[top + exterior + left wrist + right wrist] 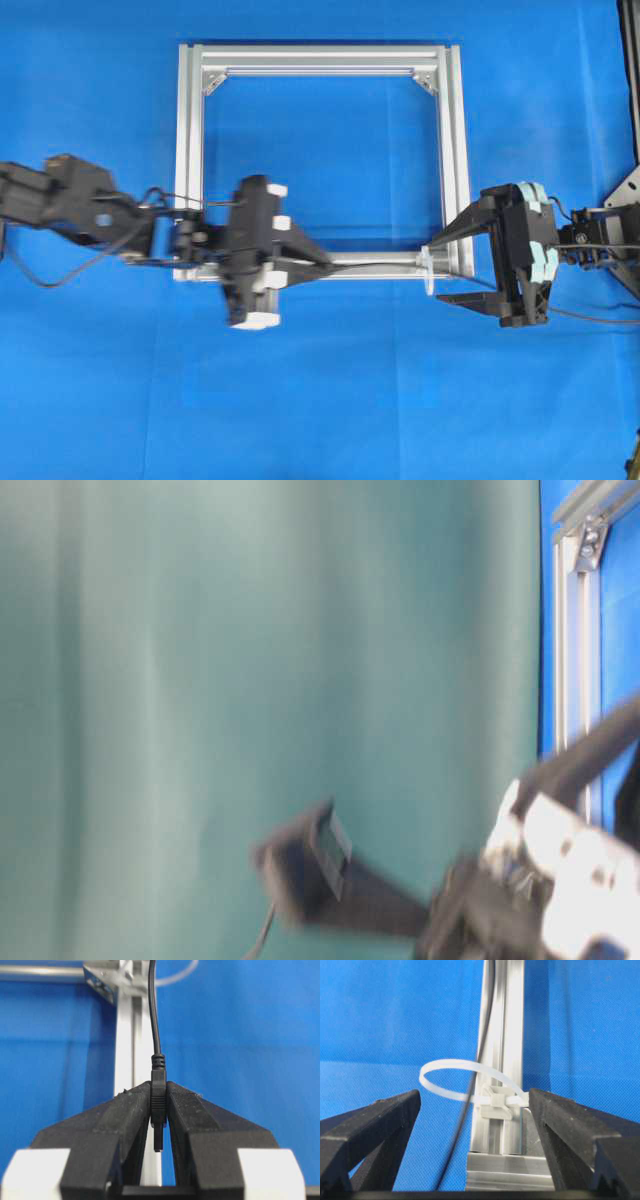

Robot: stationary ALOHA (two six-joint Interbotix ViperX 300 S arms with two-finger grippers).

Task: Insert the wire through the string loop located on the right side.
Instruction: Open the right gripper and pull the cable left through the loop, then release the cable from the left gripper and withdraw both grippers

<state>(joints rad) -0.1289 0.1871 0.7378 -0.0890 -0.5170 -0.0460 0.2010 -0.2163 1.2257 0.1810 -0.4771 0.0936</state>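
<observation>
L hand (159,1110) grips wire (154,1020); wire thru string loop (465,1082) (R hand (475,1125) wide).

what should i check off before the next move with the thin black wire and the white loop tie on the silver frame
1. Left gripper shut on the thin black wire at its plug end: ok.
2. Right gripper open, its fingers apart on either side of the white plastic loop tie: ok.
3. Wire passing through the loop: ok in the right wrist view, where the black line crosses inside it.
4. Loop still fixed on the silver aluminium frame, near its lower right corner: ok.
5. How much wire has come through: cannot tell.
6. Table-level view usable: not ok, blurred and mostly blocked.
</observation>
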